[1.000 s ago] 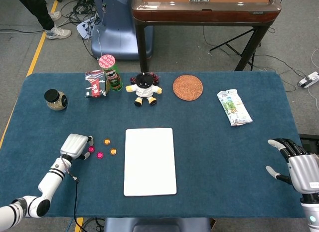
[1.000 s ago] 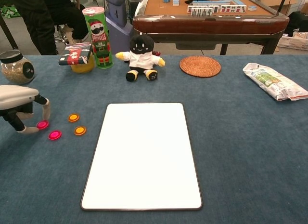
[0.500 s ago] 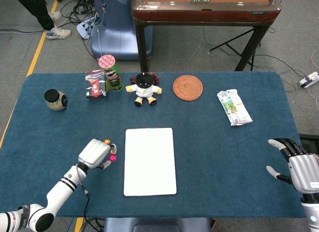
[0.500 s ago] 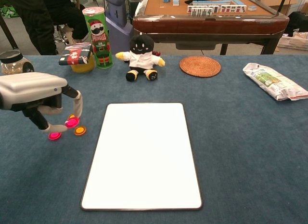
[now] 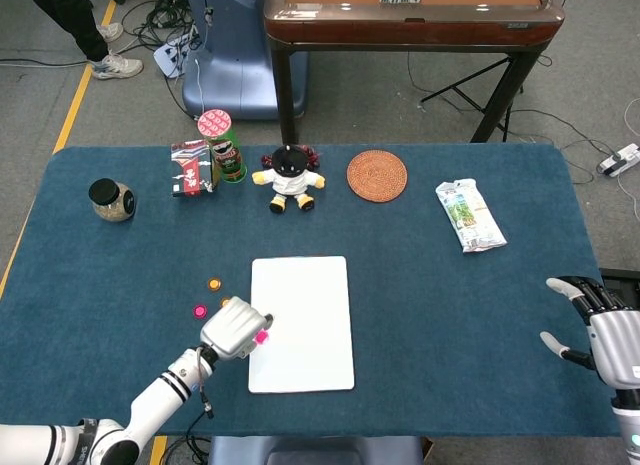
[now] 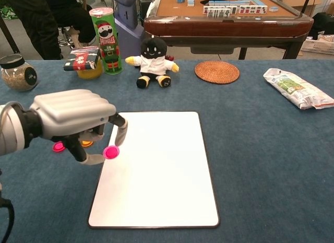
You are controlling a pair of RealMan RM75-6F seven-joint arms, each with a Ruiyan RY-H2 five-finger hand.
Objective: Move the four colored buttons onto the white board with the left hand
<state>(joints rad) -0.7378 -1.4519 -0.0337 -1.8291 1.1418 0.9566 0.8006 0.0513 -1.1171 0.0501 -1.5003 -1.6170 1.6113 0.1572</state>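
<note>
Pinching 1 pink button (image 6: 110, 152) between my thumb and a fingertip, my left hand (image 6: 78, 120) hangs over the left edge of the white board (image 6: 156, 170), with the button at the board's left margin and, in the chest view, apparently just clear of its surface. In the head view the same hand (image 5: 235, 332) sits at the board's (image 5: 305, 325) lower left side, the pink button (image 5: 261, 337) showing at its fingertips. Left of the board on the blue table cloth (image 5: 450, 315) I can see 3 more buttons: a second pink button (image 5: 200, 311), an orange button (image 5: 214, 284) farther back, and another orange button (image 5: 225, 302) half hidden by my hand. My right hand (image 5: 600, 330) hovers at the table's right edge, fingers spread apart and holding nothing. Along the far side stand a glass jar (image 5: 111, 199), a snack packet (image 5: 191, 168), a Pringles can (image 5: 222, 144), a black-headed plush doll (image 5: 290, 178), a woven coaster (image 5: 377, 175) and a sealed snack bag (image 5: 468, 215), all well apart from the board.
</note>
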